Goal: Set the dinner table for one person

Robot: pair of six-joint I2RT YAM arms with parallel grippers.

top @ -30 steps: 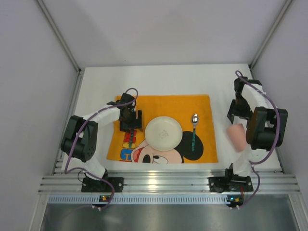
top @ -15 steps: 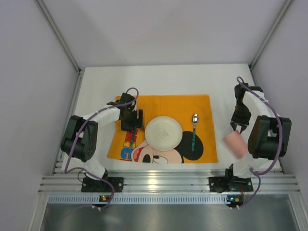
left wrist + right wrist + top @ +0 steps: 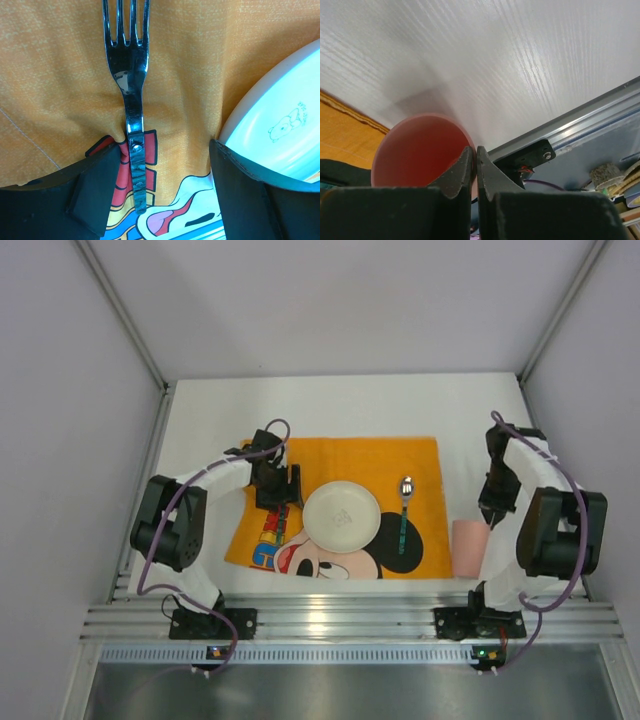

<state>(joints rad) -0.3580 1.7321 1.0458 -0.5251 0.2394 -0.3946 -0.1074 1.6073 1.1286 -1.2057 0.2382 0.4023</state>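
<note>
both reaching down, left fingers [image 3: 95, 195] wide astride fork [image 3: 131, 75] on mat [image 3: 200, 60], right fingers [image 3: 460, 180] pinching pink cup [image 3: 415, 150] rim

fork [image 3: 131, 85] tips and plate [image 3: 280, 125] are cropped.

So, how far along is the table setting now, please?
Done: the plate and spoon lie on the orange mat. In hand: the fork lies left of the plate, inside the open left gripper; the right gripper pinches the pink cup by its rim beside the mat. Left: carry the cup to its place, release it and withdraw.
</note>
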